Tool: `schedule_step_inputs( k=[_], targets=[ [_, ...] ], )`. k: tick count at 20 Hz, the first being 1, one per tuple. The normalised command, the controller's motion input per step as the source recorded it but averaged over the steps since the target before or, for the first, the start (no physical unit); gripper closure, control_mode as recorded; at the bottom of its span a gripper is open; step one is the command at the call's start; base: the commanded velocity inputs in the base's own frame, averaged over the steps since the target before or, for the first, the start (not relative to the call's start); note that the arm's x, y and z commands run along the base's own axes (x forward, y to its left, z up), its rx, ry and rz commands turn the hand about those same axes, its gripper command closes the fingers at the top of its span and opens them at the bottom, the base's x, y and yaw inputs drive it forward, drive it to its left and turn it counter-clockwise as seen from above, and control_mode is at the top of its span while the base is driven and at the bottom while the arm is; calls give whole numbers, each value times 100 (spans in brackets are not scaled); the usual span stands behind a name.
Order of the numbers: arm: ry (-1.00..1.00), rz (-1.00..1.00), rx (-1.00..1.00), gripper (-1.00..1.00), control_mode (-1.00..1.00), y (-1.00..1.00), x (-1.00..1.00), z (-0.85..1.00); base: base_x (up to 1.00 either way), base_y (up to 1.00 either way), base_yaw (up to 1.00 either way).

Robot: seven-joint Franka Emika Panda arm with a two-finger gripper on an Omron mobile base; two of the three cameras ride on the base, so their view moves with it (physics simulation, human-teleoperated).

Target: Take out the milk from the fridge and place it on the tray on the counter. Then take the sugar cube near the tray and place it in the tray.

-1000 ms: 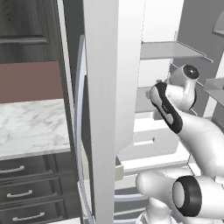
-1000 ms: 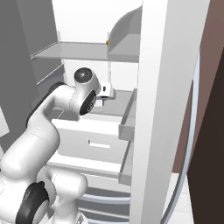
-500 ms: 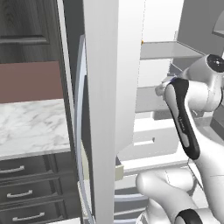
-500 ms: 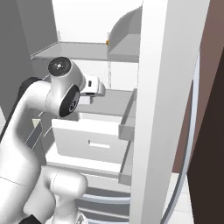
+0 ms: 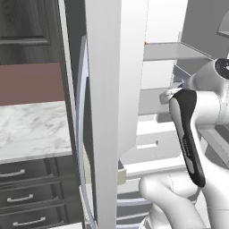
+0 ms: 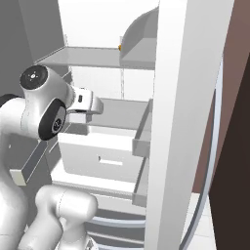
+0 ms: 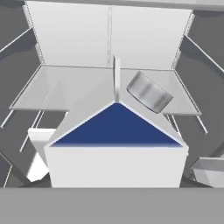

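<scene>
Hand view puts the milk (image 7: 116,164) dead ahead at 6 o'clock, its blue gable facing you, with a grey screw cap on its sloped top at 1 o'clock. Your gripper (image 6: 93,104) reaches into the fridge (image 6: 183,122); whether its jaws are open or clamping the carton, you cannot tell. Judge the risk: pull out askew and the carton may clip the drawer (image 6: 105,156) or slip free.

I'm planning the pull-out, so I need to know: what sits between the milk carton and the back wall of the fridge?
Nothing stands there. In the hand view, bare grey shelf runs from behind the milk to the back wall of the fridge.
</scene>
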Motion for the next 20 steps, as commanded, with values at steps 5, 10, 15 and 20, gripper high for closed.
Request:
schedule_step_inputs(
  k=[5, 10, 15, 20],
  targets=[
    [0, -2, 0, 100, -100, 1, -44, 0, 0, 0, 0],
    [0, 7, 5, 100, -100, 0, -17, 0, 0, 0, 0],
    [-1, 17, 6, 100, -100, 0, -22, -1, 0, 0, 0],
    [0, 0, 0, 100, 100, 0, 0, 0, -85, 2, 15]
  ],
)
